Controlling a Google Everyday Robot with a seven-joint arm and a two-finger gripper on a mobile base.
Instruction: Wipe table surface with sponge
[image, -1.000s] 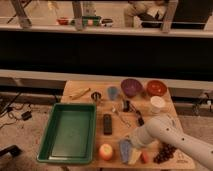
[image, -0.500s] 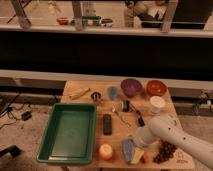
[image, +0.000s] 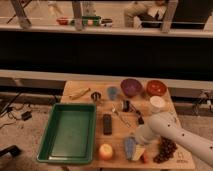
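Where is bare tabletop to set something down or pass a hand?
Free: table surface between black remote and the arm; a narrow strip right of the white cup. Crowded: back row, blue cup to red bowl; front edge, where the gripper sits at the sponge between orange fruit and grapes. Green tray fills the left.

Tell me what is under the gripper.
The gripper, near the front edge of the table, is above the blue-and-yellow sponge. The arm hides whether they touch.
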